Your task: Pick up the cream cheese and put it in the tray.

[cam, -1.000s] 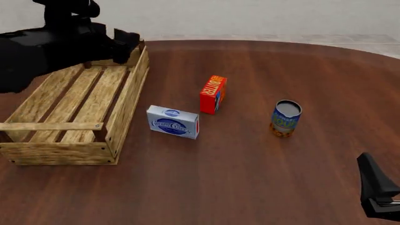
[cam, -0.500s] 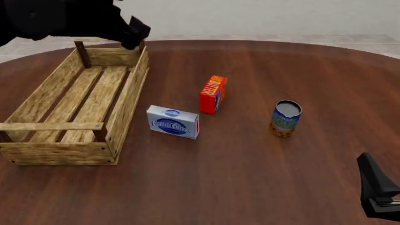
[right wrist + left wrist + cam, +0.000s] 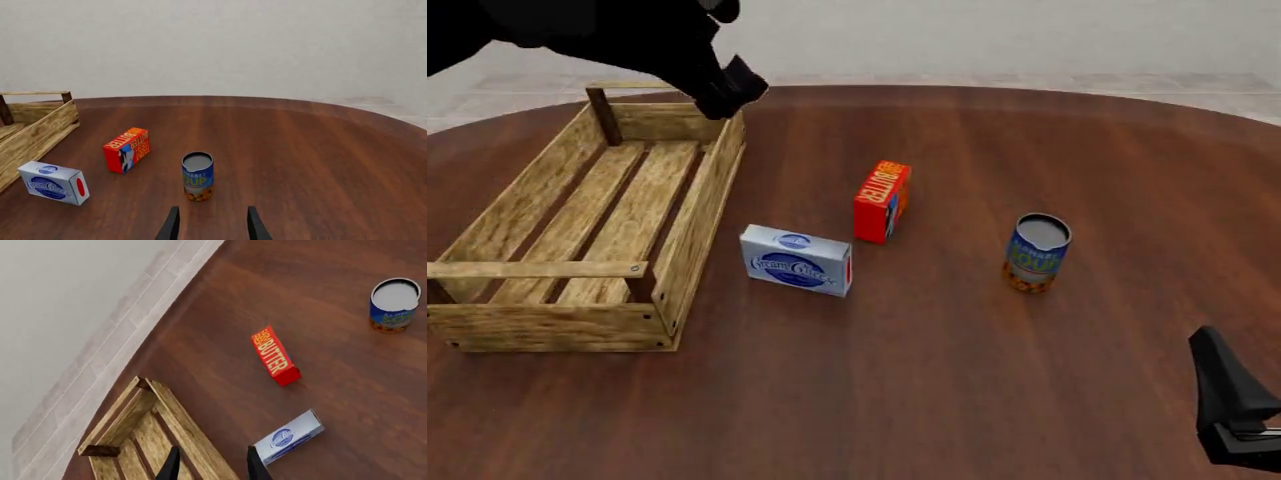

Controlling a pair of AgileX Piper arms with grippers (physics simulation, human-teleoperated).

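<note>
The cream cheese [image 3: 797,260] is seen lying on the dark wooden surface [image 3: 988,370], just beside the tray [image 3: 681,235] on its right side, outside it, logo face toward the front cam. The tray is shown w/ nothing inside; bare slats only.

A red-orange butter box [image 3: 882,201] stands upright just beyond the cream cheese, apart from it. A soup can [image 3: 1037,253] stands further right, well apart from both boxes.

The left gripper [image 3: 731,88] is held high over the tray's far right corner, nothing touched. In the left wrist view its fingers [image 3: 171,466] are seen spread apart w/ nothing between them; the tray wall, cream cheese [image 3: 289,437], butter box [image 3: 273,355] and can [image 3: 393,299] lie below.

The right gripper [image 3: 210,225] is kept low at the near right edge of the surface; its fingers [image 3: 255,226] are parted and empty, w/ the can [image 3: 197,176] ahead of them.
</note>
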